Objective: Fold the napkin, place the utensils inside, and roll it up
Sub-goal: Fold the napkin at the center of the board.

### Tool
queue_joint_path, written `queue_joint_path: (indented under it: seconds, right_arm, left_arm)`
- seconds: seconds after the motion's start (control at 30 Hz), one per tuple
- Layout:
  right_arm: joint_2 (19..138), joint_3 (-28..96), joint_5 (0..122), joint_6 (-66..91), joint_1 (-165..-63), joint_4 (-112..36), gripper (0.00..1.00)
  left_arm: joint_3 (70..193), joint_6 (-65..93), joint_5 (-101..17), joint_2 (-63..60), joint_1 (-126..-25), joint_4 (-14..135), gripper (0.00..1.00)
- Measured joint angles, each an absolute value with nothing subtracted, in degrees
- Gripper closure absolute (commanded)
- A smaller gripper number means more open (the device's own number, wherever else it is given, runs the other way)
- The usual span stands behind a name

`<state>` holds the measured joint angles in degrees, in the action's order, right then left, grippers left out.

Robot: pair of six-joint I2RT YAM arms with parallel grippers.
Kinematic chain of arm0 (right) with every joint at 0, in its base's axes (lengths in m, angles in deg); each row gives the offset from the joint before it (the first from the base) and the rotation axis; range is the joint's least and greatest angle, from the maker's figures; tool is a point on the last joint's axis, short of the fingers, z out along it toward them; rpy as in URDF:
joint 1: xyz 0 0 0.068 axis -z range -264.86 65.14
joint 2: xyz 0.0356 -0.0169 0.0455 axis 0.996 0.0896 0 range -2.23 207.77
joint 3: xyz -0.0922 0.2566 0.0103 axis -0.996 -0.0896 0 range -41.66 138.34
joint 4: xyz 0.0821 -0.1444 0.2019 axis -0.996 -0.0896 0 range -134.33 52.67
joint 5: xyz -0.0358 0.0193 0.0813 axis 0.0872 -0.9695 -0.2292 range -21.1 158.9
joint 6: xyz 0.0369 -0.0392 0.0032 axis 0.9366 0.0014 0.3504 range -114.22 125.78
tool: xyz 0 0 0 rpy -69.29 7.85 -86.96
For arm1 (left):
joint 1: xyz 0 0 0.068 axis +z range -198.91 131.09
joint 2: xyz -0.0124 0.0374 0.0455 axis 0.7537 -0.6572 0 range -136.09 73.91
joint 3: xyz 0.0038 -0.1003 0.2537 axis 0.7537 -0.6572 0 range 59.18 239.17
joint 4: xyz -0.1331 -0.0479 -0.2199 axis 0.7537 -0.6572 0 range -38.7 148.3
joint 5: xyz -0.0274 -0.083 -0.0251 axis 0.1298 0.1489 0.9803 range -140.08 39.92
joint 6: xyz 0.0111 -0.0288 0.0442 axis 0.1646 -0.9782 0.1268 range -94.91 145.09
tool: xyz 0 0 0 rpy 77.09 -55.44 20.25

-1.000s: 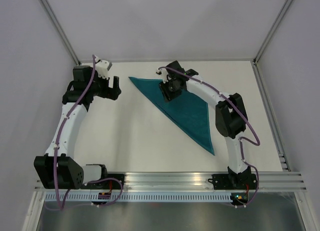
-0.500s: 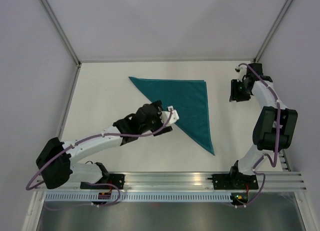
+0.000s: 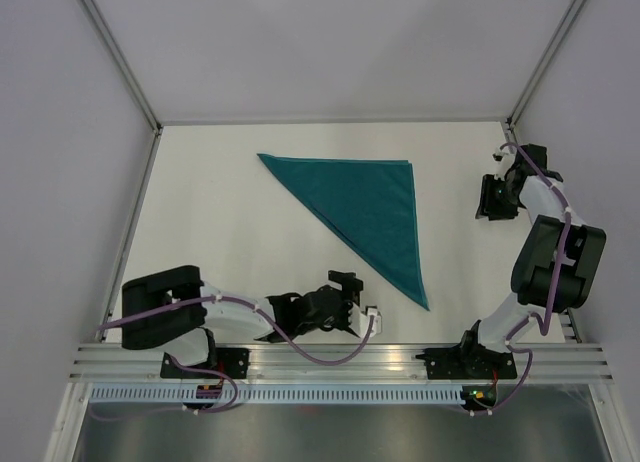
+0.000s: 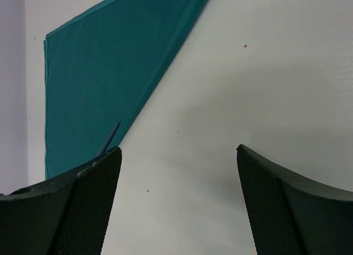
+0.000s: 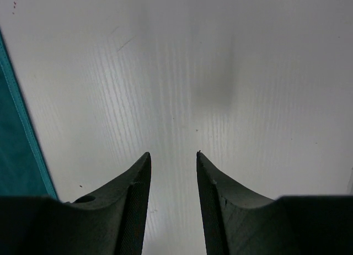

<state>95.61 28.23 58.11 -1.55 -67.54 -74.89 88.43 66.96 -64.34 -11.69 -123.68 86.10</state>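
The napkin lies flat on the table, folded into a triangle, toward the far side; the utensil, a thin dark stick, rests on it near its long edge, seen only from the left wrist; the left gripper hovers by the table's near edge, beside the napkin's tip, jaws wide apart, empty; the right gripper stands right of the napkin, jaws narrowly parted, holding nothing.

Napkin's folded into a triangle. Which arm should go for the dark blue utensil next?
Left, likely: the left pincer is wide open, and its wrist view shows the utensil at the napkin's edge just past one finger. The right pincer hangs over bare table beside the napkin, no utensil in view.
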Motion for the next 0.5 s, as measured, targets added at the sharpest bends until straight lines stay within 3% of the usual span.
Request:
queue_joint_path:
  seconds: [0.5]
  right_arm:
    - [94.3,28.0,55.6,-1.5,-65.7,-73.4,0.58]
  left_arm:
    - [101.4,66.8,-66.5,-27.8,-128.5,96.8,0.27]
